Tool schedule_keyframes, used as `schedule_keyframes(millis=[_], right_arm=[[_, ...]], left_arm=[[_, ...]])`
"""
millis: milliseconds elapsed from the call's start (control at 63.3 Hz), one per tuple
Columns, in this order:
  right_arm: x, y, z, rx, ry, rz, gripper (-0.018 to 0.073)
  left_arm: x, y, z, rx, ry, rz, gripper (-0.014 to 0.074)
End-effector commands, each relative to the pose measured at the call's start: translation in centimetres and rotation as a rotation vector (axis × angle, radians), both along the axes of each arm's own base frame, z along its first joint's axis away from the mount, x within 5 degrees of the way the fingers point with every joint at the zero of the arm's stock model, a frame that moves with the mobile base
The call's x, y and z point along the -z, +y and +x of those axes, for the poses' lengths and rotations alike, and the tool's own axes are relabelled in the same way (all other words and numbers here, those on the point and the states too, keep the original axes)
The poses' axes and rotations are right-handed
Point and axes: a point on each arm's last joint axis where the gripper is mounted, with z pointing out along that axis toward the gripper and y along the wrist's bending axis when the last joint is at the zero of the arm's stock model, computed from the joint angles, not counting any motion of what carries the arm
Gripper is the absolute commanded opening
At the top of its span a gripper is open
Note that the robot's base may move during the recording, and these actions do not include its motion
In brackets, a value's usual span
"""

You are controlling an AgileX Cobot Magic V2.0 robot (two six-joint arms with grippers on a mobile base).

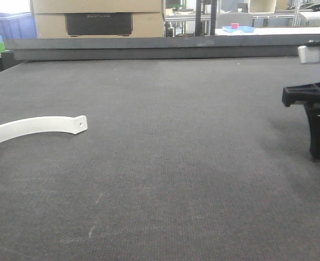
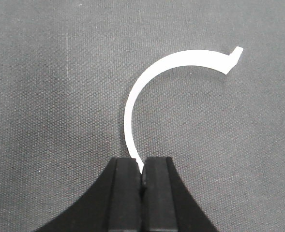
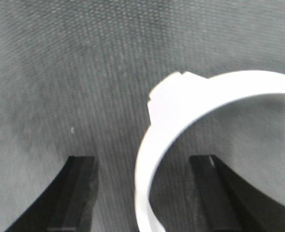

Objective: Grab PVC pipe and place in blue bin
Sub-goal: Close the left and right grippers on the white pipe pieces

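A white curved PVC pipe point(image 2: 132, 104) lies on the dark mat, and my left gripper point(image 2: 142, 169) is shut on its near end. The front view shows the same arc point(image 1: 35, 126) at the left edge, its squared end with a small round hole pointing right; the left gripper itself is out of that view. A second white curved piece point(image 3: 154, 159) lies between the fingers of my right gripper point(image 3: 142, 193), which is open and touches neither side of it. That gripper point(image 1: 318, 147) hangs at the right edge of the front view. A blue bin point(image 1: 8, 24) stands far back left, beyond the table.
The dark textured mat point(image 1: 165, 163) covers the whole table. A raised dark rail point(image 1: 149, 49) runs along its far edge. Behind it stand a cardboard box point(image 1: 97, 19) and a blue tray holding a pink block point(image 1: 238, 28).
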Motion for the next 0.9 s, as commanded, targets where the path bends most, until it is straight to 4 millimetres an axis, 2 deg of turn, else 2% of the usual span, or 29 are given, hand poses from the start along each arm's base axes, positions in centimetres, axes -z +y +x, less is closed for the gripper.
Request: schedule_keyframes(millis=[0, 111, 237, 395, 585, 664, 885], right_arm=[[0.2, 0.0, 0.4, 0.009, -0.016, 0.004, 0.0286], [0.3, 0.1, 0.4, 0.013, -0.014, 0.011, 0.0197], [0.3, 0.1, 0.6, 0.013, -0.034, 0.014, 0.0009], [0.2, 0.1, 0.6, -0.002, -0.037, 0.012, -0.0171], [-1.2, 1.2, -0.2, -0.128, -0.047, 0.005, -0.0169], [-2.4, 2.3, -1.0, -0.215, -0.067, 0.002, -0.0169], [-4.8, 4.4, -2.5, -0.280, -0.139, 0.029, -0.0169]], left_arm=[[-0.2, 0.0, 0.1, -0.006, -0.009, -0.013, -0.0111], [-0.2, 0.0, 0.1, -0.006, -0.009, -0.013, -0.0111], [-0.2, -0.1, 0.0, -0.007, 0.001, -0.024, -0.0111], [0.3, 0.0, -0.1, -0.049, 0.062, -0.039, -0.0111], [1.4, 0.1, 1.1, -0.045, 0.195, -0.004, -0.0111], [2.0, 0.0, 2.1, -0.044, 0.251, 0.000, -0.0111], [3.7, 0.0, 5.7, -0.035, 0.339, 0.039, -0.0111]])
